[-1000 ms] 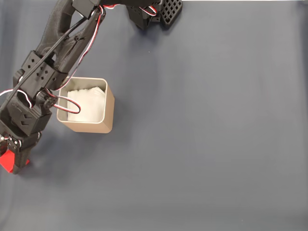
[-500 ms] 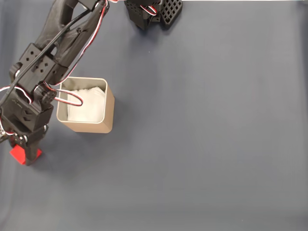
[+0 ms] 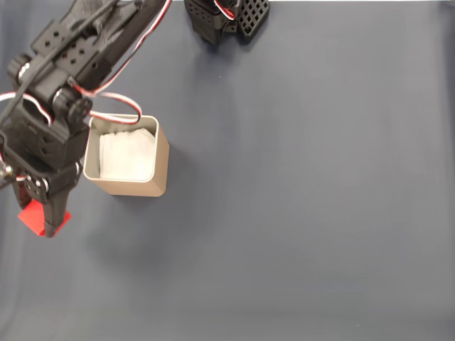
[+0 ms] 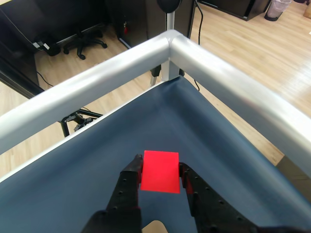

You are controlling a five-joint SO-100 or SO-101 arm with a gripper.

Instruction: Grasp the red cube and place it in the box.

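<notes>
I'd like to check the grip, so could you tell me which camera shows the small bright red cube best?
The wrist view: the small bright red cube sits unobstructed between the black gripper fingers. In the fixed view, the arm covers most of the cube, leaving red corners visible.

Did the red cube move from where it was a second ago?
Yes. In the fixed view the red cube, held in the gripper, has shifted right and slightly up the picture, closer to the box, which has stayed put.
</notes>
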